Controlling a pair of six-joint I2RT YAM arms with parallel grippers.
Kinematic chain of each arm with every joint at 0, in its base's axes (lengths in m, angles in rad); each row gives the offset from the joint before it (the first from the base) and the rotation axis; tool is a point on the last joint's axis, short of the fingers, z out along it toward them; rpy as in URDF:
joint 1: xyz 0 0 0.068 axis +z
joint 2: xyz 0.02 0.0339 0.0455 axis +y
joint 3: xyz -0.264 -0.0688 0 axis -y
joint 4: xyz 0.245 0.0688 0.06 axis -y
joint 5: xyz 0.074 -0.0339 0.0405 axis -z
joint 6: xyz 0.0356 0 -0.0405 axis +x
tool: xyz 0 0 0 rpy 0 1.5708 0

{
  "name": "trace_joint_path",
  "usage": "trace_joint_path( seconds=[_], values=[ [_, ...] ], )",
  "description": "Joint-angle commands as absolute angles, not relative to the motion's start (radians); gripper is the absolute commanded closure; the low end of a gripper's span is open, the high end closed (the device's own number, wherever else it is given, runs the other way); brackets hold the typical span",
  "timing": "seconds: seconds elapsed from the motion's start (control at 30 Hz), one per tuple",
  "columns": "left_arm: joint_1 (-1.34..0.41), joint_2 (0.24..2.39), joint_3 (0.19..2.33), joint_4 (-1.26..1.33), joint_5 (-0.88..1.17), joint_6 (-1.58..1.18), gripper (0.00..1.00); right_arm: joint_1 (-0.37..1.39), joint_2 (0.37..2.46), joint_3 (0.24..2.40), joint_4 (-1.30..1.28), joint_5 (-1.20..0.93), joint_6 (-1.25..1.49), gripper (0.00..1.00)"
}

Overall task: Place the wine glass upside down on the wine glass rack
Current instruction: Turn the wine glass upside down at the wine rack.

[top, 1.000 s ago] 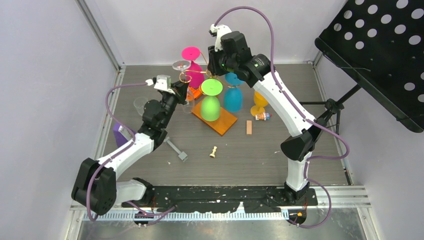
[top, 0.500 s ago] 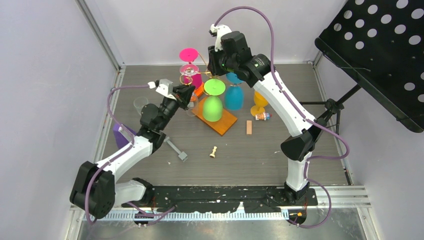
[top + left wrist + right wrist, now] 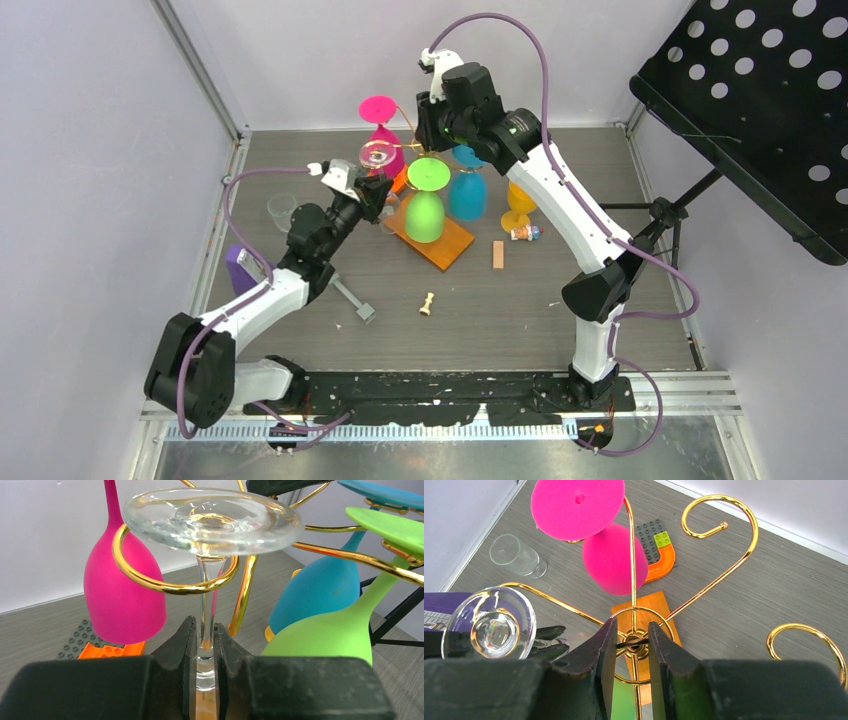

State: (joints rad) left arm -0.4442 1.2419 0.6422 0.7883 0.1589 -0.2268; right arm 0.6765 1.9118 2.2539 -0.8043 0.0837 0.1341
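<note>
- Purple block lies at the far left of the bench, and a small clear tumbler stands upright behind it, near the left wall.
- Grey tool lies flat on the bench just beside the left arm's forearm.
- Left pincer is pressed together on the stem of the wine glass, pinching it partway down.
- Wine glass is upside down — foot on top, stem running down through the gold curl on the left side of the rack. The foot sits over that curl. Whether it touches the wire cannot be told.
- Pink glass hangs upside down from the curl behind the wine glass. Orange and grey toy bricks lie on the bench beside its bowl.
- Rack stands mid-bench on an orange-brown wooden base, with gold arms spreading from the top of its central post.
- Green glass hangs upside down at the front of the rack, and a blue glass hangs just to its right.
- Right pincer comes in from above — its two fingers are closed on the top of the rack's post, where the arms meet.
- Chess piece lies in front of the rack, well apart from it. A wooden block sits near the base's right corner.
- Yellow glass shows partly behind the right arm, with a small bottle lying next to it.
- Black perforated music stand fills the far right, beyond the bench edge.
</note>
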Motion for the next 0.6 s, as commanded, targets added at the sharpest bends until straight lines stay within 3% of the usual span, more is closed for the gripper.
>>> trace_joint_path(
  seconds=[0.0, 0.13, 0.37, 0.57],
  values=[
    [-0.442, 1.244, 0.678, 0.821, 0.165, -0.202, 0.82, 0.678, 1.896, 2.235, -0.83, 0.074, 0.119, 0.91],
    [-0.442, 1.243, 0.673, 0.811, 0.167, -0.188, 0.66, 0.678, 1.897, 2.234, -0.83, 0.074, 0.117, 0.91],
    [-0.442, 1.222, 0.666, 0.797, 0.159, -0.169, 0.56, 0.678, 1.899, 2.236, -0.826, 0.071, 0.119, 0.91],
    [-0.442, 1.165, 0.648, 0.744, 0.145, -0.153, 0.35, 0.678, 1.899, 2.243, -0.822, 0.075, 0.119, 0.86]
  ],
)
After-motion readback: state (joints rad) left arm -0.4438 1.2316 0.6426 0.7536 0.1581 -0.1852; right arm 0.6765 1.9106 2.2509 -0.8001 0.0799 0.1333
